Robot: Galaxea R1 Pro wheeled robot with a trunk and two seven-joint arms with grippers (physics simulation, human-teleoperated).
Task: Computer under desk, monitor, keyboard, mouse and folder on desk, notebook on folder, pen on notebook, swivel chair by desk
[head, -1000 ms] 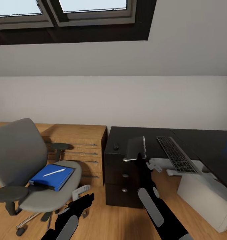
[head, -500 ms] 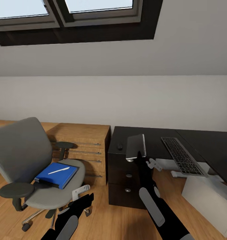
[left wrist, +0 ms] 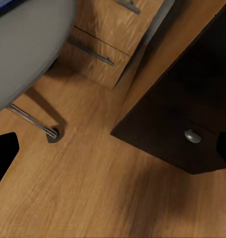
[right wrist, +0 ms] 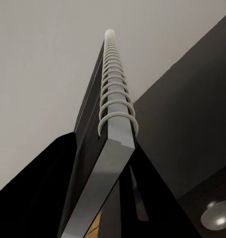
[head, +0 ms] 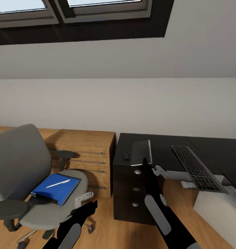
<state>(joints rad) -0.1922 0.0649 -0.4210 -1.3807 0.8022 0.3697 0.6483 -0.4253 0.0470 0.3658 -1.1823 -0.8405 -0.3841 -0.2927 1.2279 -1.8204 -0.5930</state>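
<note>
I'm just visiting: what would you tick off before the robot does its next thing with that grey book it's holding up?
1. Grip on the notebook: ok; the right gripper clamps its lower edge and it is held tilted.
2. Folder already on the desk: not ok; it lies on the swivel chair seat, so the notebook has nothing to stack on there.
3. Pen: not ok; it rests on the folder.
4. Left gripper free: ok; open and empty, low beside the chair.
5. Mouse on the desk: ok.
6. Keyboard flat on the desk: ok.
</note>
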